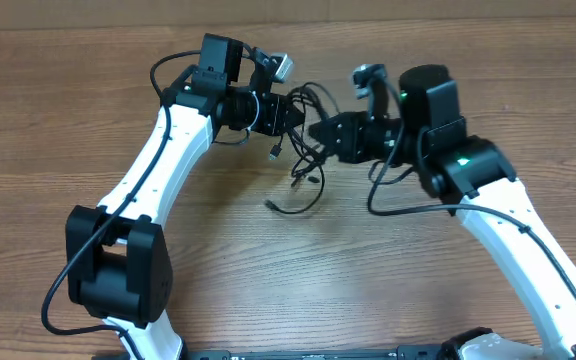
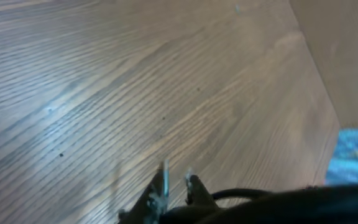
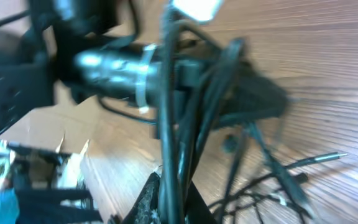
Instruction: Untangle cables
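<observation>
The cables [image 1: 303, 165] are thin black cords strung between my two grippers above the table's middle; loose loops and a plug end [image 1: 272, 205] hang down to the wood. My left gripper [image 1: 293, 113] is shut on the cables from the left. In the left wrist view its fingertips [image 2: 178, 183] stand nearly together, with a black cord [image 2: 241, 194] leaving to the right. My right gripper [image 1: 320, 132] is shut on the cables from the right. In the right wrist view its jaws [image 3: 169, 193] pinch several cords [image 3: 173, 124] that run up to the left gripper [image 3: 260, 99].
The wooden table [image 1: 268, 270] spreads all round. A cardboard wall [image 1: 368, 10] stands along the far edge and also shows in the left wrist view [image 2: 347, 50]. Both arms' own thicker wires [image 1: 408, 205] hang beside them.
</observation>
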Controlling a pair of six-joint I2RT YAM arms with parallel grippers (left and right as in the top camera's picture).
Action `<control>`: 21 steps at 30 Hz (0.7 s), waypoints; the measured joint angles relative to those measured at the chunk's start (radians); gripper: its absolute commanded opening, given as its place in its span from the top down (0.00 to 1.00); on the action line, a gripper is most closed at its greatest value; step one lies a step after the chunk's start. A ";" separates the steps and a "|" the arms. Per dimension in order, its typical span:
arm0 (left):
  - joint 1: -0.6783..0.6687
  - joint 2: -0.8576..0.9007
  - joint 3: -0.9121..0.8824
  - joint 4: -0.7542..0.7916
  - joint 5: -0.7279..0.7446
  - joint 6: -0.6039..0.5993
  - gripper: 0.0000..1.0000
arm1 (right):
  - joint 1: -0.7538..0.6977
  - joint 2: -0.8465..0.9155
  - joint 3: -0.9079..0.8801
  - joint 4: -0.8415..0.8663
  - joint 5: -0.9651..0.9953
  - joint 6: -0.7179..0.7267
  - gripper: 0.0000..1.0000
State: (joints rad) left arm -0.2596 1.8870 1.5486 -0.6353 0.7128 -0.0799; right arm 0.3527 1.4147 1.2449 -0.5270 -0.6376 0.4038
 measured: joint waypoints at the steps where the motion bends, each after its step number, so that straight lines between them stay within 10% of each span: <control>1: 0.002 -0.004 0.003 0.000 -0.008 -0.014 0.95 | -0.022 0.000 0.000 -0.020 0.001 0.011 0.96; 9: 0.024 -0.116 0.016 -0.022 0.048 -0.075 0.96 | -0.121 -0.009 0.023 -0.295 0.239 0.156 0.96; 15: 0.101 -0.222 0.016 -0.037 -0.014 -0.087 0.96 | -0.200 -0.049 0.029 -0.397 0.509 0.197 0.21; 21: 0.167 -0.335 0.019 0.012 -0.097 -0.190 0.96 | -0.201 -0.049 0.023 -0.226 0.246 0.115 0.14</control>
State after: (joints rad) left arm -0.0925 1.5517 1.5681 -0.6231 0.6163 -0.2703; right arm 0.1513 1.3659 1.2682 -0.7532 -0.3920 0.5186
